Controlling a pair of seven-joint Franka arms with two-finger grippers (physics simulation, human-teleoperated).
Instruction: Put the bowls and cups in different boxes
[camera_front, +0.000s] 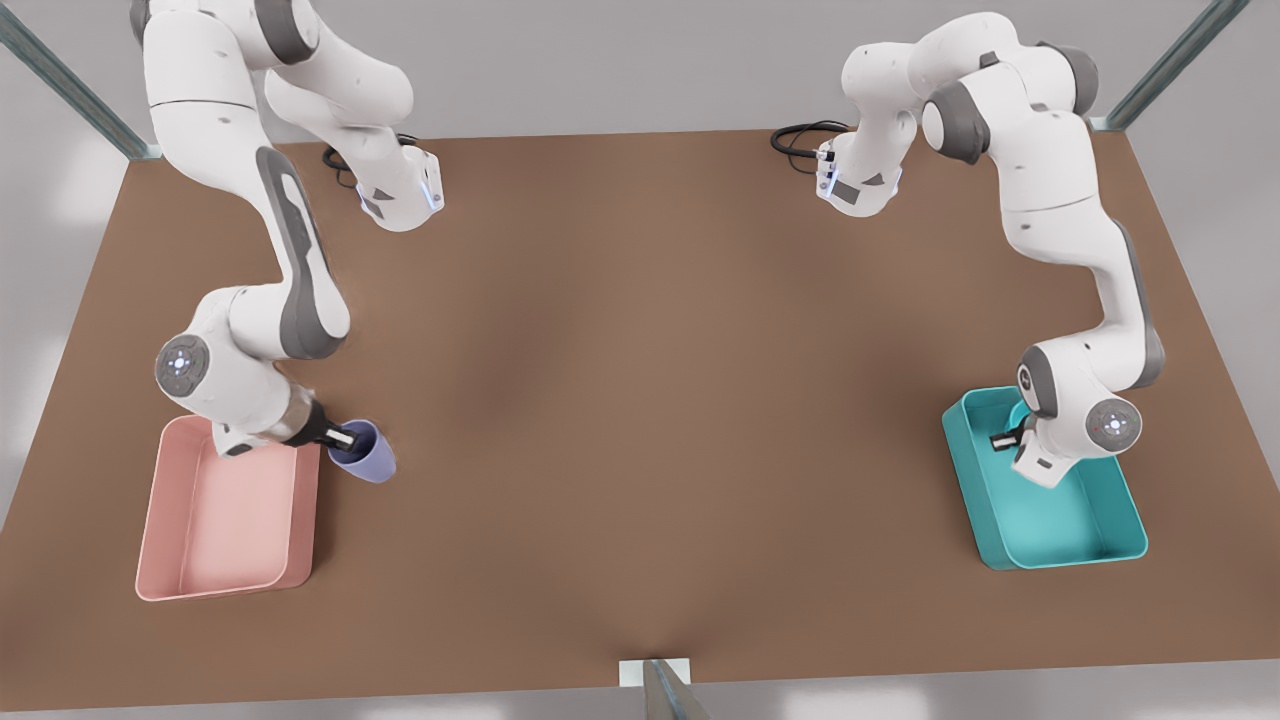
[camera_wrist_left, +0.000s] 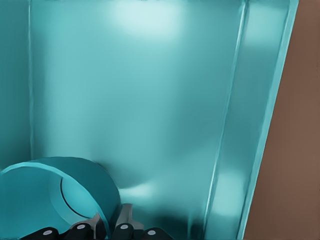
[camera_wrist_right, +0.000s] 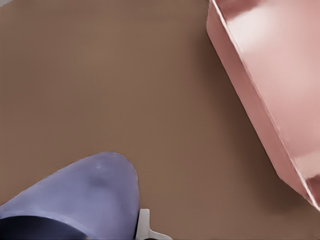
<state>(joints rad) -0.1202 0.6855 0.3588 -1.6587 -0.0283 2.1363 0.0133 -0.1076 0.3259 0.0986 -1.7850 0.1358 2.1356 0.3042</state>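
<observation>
Teal bowl (camera_wrist_left: 55, 195) is pinched by left gripper (camera_wrist_left: 107, 227) over teal box (camera_front: 1080, 520); right gripper (camera_front: 340, 437) clamps lavender cup (camera_front: 368, 455).

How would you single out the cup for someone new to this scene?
Start at the pink box on the front view's left. Just off its far right corner, the right hand grips a small lavender cup, tilted. Nothing else here is purple.
</observation>
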